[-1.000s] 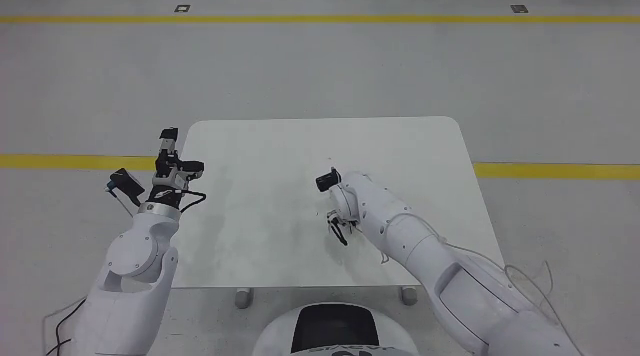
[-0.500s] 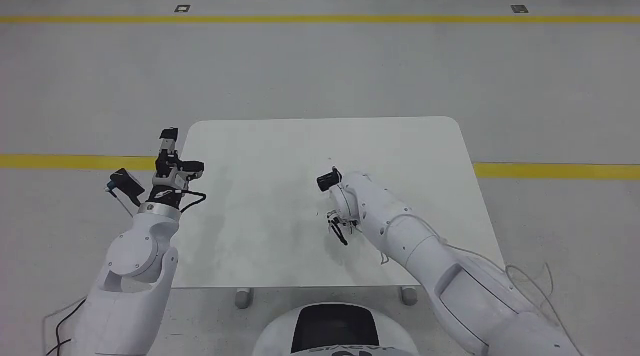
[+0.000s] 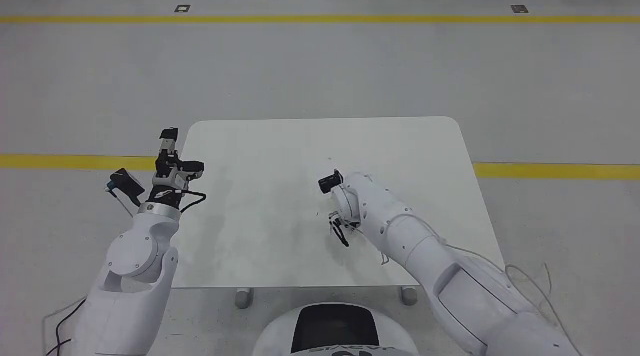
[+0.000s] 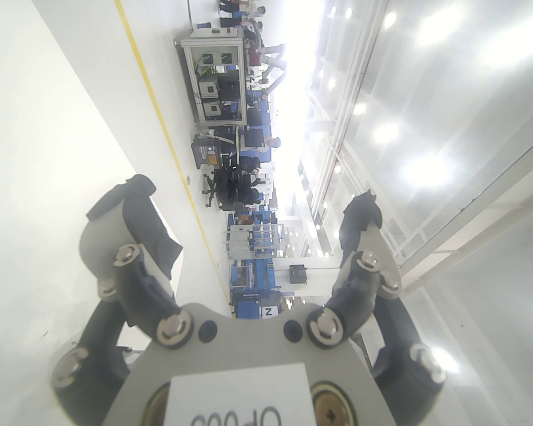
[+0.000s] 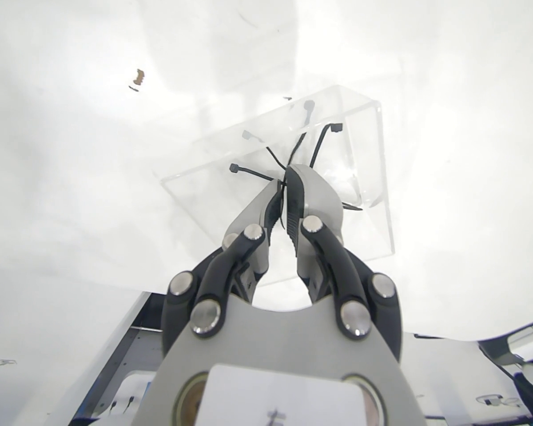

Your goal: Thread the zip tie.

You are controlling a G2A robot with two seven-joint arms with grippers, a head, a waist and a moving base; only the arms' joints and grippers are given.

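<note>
Hanging at a clear box point(image 5: 379, 152), right jaws clamp zip ties point(image 5: 253, 173); left jaws gape.

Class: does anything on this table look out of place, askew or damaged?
A brown speck lies on the white table, apart from the clear box. Several zip ties fan out from the shut right gripper; how many it holds is unclear.

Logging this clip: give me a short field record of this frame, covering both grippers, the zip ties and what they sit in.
Right gripper: shut on a zip tie inside the clear box
Box contents: several black ties, crossing at the fingertips
Box place: on the white table
Left gripper: open, empty, raised by the table's left edge
Threading: not yet begun
</note>
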